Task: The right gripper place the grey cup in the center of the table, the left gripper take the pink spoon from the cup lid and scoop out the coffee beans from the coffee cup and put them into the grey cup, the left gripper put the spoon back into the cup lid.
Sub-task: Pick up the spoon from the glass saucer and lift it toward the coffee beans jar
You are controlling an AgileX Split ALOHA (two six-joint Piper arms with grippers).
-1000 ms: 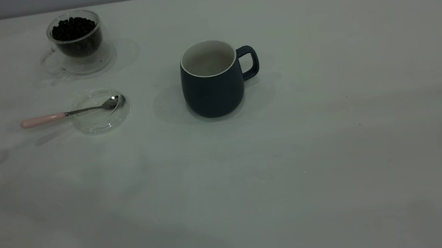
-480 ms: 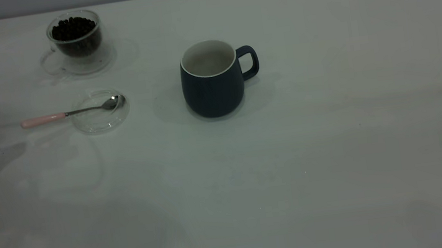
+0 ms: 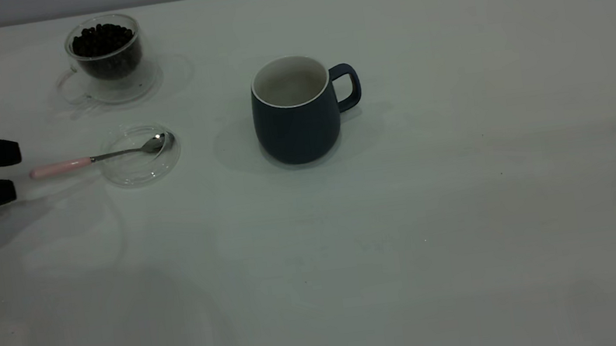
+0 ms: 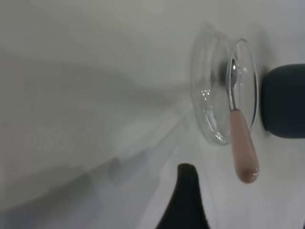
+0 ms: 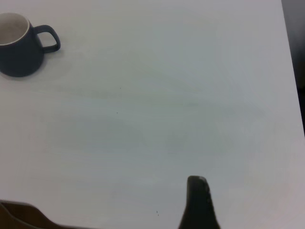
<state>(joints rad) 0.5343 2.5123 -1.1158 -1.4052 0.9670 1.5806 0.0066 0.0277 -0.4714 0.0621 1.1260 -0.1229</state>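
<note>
The grey cup stands upright near the middle of the table, handle to the right, and shows in the right wrist view as grey cup. The pink spoon lies with its bowl in the cup lid and its handle out to the left. My left gripper is open at the left edge, its tips just short of the handle's end. In the left wrist view the pink spoon rests on the cup lid, beyond one finger. The coffee cup holds coffee beans.
A clear saucer lies under the coffee cup at the back left. My right gripper is out of the exterior view; one finger hangs over bare table far from the cup. The table's right edge is near it.
My left gripper has come in from the left edge, moving right toward the spoon's handle. The spoon, lid and both cups have not moved.
</note>
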